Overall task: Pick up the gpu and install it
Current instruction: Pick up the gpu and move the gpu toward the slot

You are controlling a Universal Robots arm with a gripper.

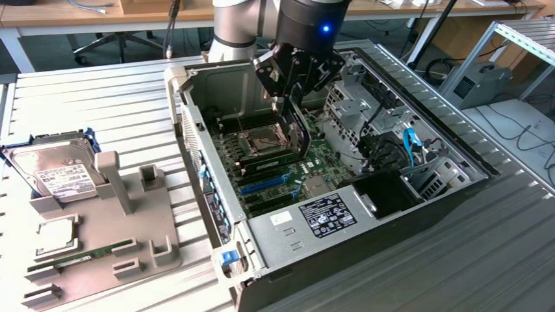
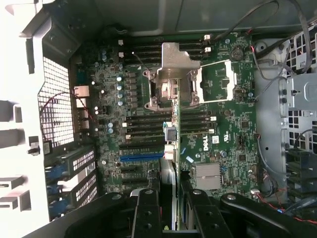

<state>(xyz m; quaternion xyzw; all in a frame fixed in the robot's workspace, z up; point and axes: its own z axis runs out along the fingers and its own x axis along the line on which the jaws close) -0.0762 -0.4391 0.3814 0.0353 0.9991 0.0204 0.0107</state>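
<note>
Surface: ribbed grey metal table, with an open computer case lying on its side at centre. Bearings are read on the exterior view, with the case as the dial's hub. Room: wooden desks from 11 to 12 o'clock, a chair base at 11, an aluminium frame and a grey box at 2. At 9 o'clock stands a grey fixture tray carrying a hard drive, a processor chip and a green memory stick. The arm enters from 12. The gripper is inside the case opening, its fingers pressed onto the top edge of the gpu. The card hangs edge-down over the motherboard; contact with the board cannot be judged here. The exterior view alone gives the table, room, tray and the card's black face. The wrist view adds the board from straight above: the CPU socket, a blue slot and the rear grille. There the gpu is seen edge-on as a thin strip between the two black fingers, just beside the blue slot's end.
</note>
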